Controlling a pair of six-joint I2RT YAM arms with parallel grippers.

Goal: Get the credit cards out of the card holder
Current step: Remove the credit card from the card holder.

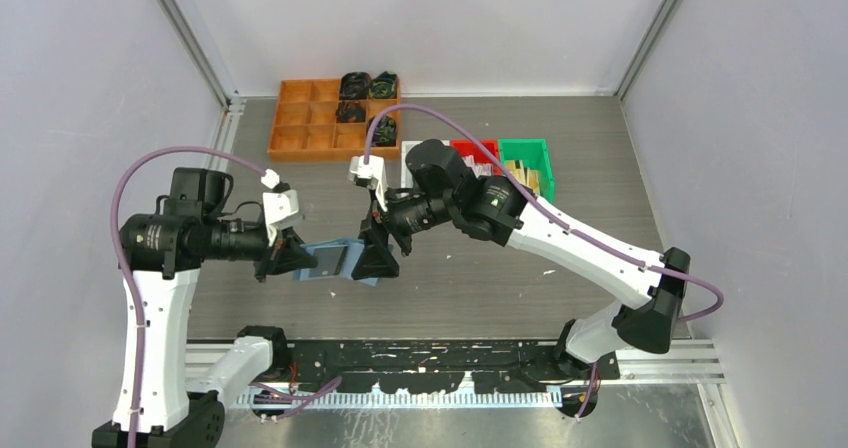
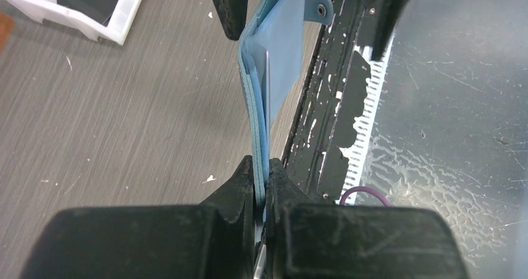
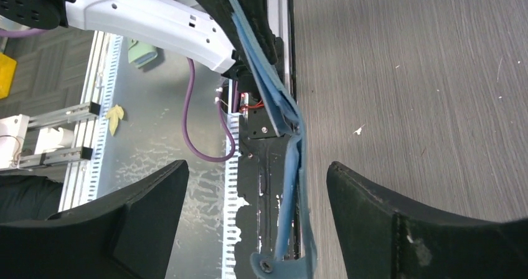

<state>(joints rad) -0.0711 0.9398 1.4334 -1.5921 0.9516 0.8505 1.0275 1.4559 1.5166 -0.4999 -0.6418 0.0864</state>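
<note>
At the near edge of the counter (image 1: 470,278) a black mounting rail (image 1: 430,353) carries the bases of two white and black robot arms.

Just beyond the rail the left end effector (image 1: 288,258) is clamped fully shut on one end of the card holder (image 1: 338,260), a light blue folding wallet. Its wrist camera shows the two black fingertips (image 2: 243,179) pinching the soft blue leaves together. The holder stands on edge, lifted off the counter, and stretches away from the grip. A thin pale edge of a credit card (image 2: 267,80) shows between the leaves. From above, a dark grey card (image 1: 328,259) shows against the holder's blue face.

The right end effector (image 1: 378,260) faces the left one at the holder's other end. Its jaws stand wide open, one on each side of the blue material, touching neither side and holding nothing. The holder's small tab loop (image 3: 268,266) hangs between them.

Farther back on the counter, behind the right arm, sit a red bin (image 1: 470,150) and a green bin (image 1: 527,153) side by side. At the far edge lies an orange compartment tray (image 1: 310,118), with dark items in its right-hand compartments.
</note>
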